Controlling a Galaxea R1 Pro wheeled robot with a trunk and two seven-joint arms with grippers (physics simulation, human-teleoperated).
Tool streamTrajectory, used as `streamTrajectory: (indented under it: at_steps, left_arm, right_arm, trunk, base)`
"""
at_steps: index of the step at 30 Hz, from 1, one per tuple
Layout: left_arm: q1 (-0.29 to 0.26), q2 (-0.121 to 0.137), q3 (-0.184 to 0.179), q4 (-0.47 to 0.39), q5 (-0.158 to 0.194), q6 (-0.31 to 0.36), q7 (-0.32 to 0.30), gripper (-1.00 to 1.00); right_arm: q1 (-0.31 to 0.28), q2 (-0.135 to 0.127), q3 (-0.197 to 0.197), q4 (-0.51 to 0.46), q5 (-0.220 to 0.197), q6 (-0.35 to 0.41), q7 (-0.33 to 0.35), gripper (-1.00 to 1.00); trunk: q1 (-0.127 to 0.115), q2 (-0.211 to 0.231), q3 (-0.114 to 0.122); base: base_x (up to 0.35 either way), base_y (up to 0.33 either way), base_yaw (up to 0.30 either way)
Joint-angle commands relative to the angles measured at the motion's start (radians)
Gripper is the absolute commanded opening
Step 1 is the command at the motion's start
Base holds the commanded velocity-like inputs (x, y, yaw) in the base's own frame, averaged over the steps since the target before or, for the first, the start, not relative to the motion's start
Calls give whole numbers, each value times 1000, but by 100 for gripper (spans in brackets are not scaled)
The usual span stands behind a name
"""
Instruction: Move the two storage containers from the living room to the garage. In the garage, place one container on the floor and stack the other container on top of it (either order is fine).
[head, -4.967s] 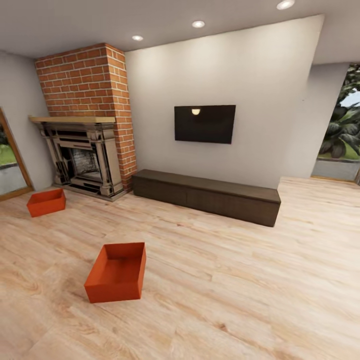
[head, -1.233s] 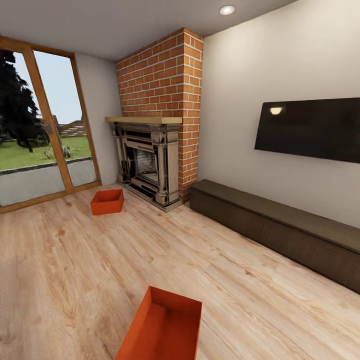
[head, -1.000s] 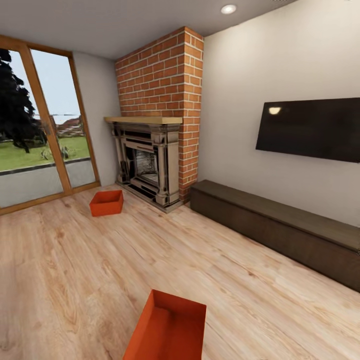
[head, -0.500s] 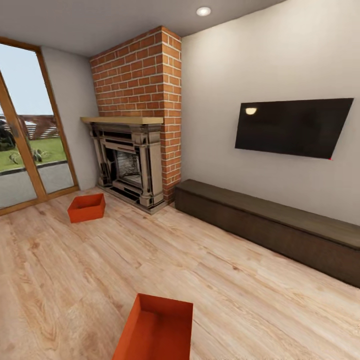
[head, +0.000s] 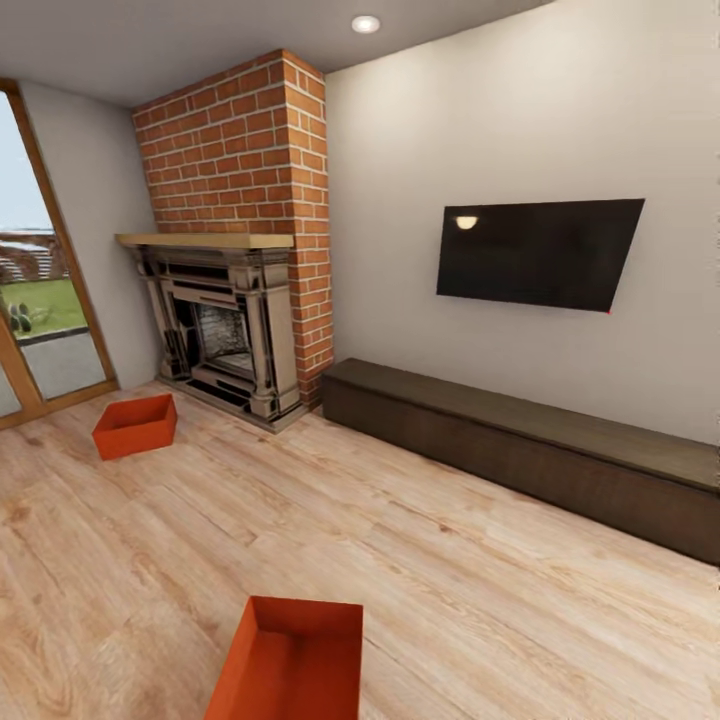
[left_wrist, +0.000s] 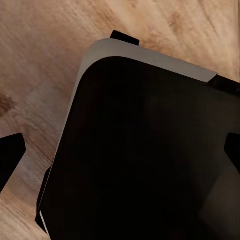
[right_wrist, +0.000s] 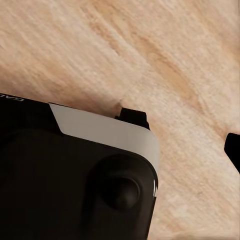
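Observation:
Two orange-red open-top storage containers stand on the living room's light wood plank floor (head: 450, 580). The near one (head: 285, 665) is at the head view's lower edge, partly cut off. The far one (head: 135, 425) sits by the fireplace at the left. In the left wrist view my left gripper (left_wrist: 120, 155) is open, its dark fingertips (left_wrist: 10, 157) spread to both sides over my black base. In the right wrist view one fingertip (right_wrist: 234, 150) of my right gripper (right_wrist: 120, 155) shows far out to the side over bare planks, so it is open. Both grippers hold nothing. The garage is out of view.
A red brick chimney (head: 240, 160) with an ornate dark fireplace (head: 215, 335) stands at the back left. A long low dark bench (head: 520, 445) runs along the wall under a black TV (head: 535, 255). A glass door (head: 40, 300) is at the far left.
The camera has come closer to the near container and turned right over the last second, so both containers, fireplace and TV sit further left in the picture. The containers themselves have not moved.

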Motion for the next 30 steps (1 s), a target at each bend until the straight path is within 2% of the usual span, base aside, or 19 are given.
streamTrajectory:
  at_steps: [1, 8, 30]
  left_arm:
    - [0, 0, 1, -2, 4, 3, 2, 100]
    - [0, 0, 1, -1, 4, 3, 2, 100]
    - [0, -1, 1, -2, 4, 3, 2, 100]
  right_arm:
    - [-1, 1, 8, 2, -11, -5, 1, 100]
    - [-1, -2, 9, 2, -11, 0, 1, 100]
    - [-1, -2, 9, 2, -11, -5, 1, 100]
  trunk:
    - [0, -1, -1]
    - [0, -1, -1]
    - [0, -1, -1]
  base:
    - [5, 0, -45]
    - [96, 105, -9]
    - [176, 248, 0]
